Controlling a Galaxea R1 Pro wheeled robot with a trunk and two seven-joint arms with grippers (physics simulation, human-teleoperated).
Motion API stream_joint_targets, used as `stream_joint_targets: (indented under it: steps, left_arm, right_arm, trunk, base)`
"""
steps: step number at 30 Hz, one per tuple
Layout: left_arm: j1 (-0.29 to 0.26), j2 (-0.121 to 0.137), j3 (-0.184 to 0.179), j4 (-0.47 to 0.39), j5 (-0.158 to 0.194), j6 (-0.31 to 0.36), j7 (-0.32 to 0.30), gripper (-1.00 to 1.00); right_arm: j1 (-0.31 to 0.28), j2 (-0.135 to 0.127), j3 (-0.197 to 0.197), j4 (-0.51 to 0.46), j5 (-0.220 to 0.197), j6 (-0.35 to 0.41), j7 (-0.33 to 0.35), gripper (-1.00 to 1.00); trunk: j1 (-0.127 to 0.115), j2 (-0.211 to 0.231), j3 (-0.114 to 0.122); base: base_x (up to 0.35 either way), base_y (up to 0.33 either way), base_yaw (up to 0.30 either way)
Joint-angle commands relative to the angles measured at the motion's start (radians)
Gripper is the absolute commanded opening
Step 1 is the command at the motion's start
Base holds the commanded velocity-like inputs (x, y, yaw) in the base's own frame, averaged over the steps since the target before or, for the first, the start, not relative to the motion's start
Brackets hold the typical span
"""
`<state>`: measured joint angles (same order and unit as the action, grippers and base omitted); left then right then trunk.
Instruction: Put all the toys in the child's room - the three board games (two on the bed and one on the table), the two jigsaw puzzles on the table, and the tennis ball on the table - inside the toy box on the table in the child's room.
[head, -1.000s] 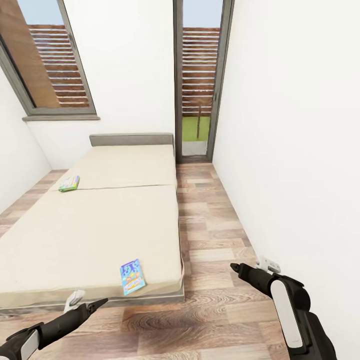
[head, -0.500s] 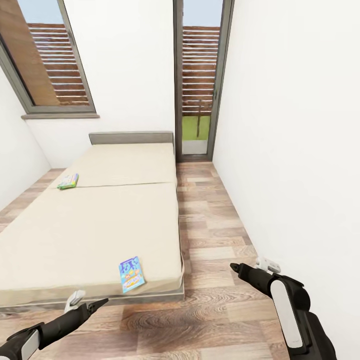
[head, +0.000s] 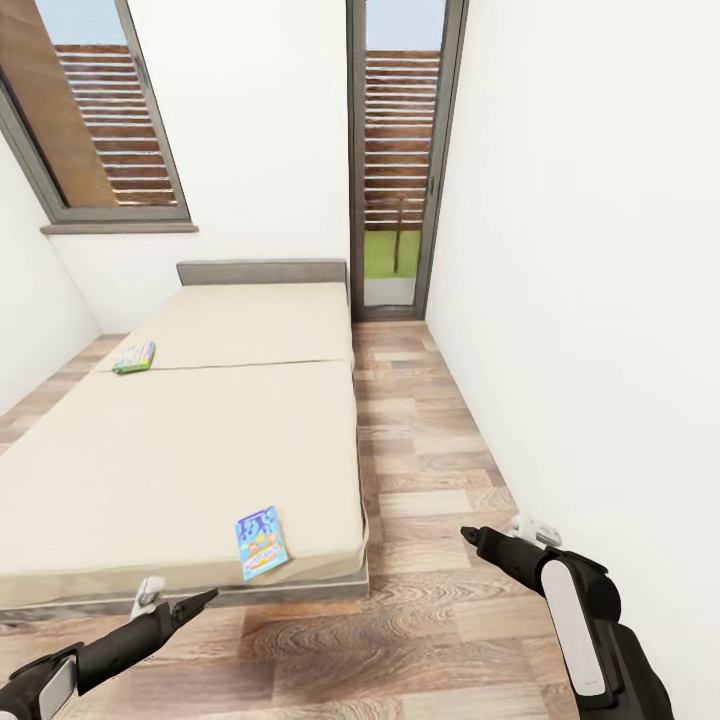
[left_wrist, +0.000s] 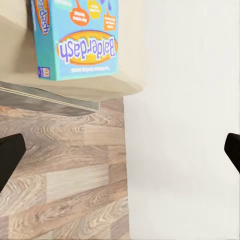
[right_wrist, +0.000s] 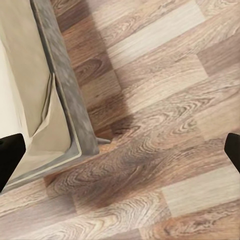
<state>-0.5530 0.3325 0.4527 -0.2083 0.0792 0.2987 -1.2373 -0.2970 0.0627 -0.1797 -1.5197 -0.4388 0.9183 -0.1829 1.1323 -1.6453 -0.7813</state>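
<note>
while the robot faces the bed (head: 200, 450) from its foot end, both arms hang low over the wood floor (head: 430, 620), nothing held. left claw (head: 175, 608) sits just below the bed's foot edge; its wrist view shows dark fingertips (left_wrist: 10, 159) at opposite borders, so fingers apart. right claw (head: 500, 540) is over floor near the white wall (head: 580, 300); its wrist view likewise shows tips (right_wrist: 10, 157) wide apart, empty.

blue board game (head: 261, 541) lies flat at the foot edge of the bed, near the corner on the wall side; left wrist view shows its box (left_wrist: 75, 37) close to the mattress edge. green board game (head: 134, 357) lies at the far side edge, near the mattress seam. table, toy box, puzzles, ball: not in these pictures.

risks, judged: blue box is thin and flat on soft bedding, so a pinch from above may slide it off the edge onto the floor. green box is well away; reaching it from here could drive the base into the bed frame (right_wrist: 70, 100)
</note>
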Motion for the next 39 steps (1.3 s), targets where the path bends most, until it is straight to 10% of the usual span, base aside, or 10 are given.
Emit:
stream_joint_targets:
  steps: [1, 10, 39]
  left_arm:
    - [-0.001, 0.006, -0.004, -0.001, 0.009, 0.011, -0.014, 1.0]
    - [-0.012, 0.072, 0.0, -0.007, 0.013, 0.024, -0.105, 1.0]
    - [-0.013, 0.076, 0.001, -0.01, 0.013, 0.02, -0.107, 1.0]
  right_arm:
    - [-0.001, 0.001, -0.001, -0.001, -0.011, 0.004, -0.009, 1.0]
    - [-0.001, 0.002, 0.0, 0.0, -0.011, 0.004, -0.009, 1.0]
    - [-0.001, 0.004, 0.009, 0.003, -0.011, 0.002, -0.01, 1.0]
  trunk:
    - [0.004, -0.008, -0.004]
    - [0.038, -0.071, -0.032]
    - [0.15, -0.274, -0.123]
  base:
    - [0.0, 0.0, 0.0]
    - [0.0, 0.0, 0.0]
    - [0.0, 0.0, 0.0]
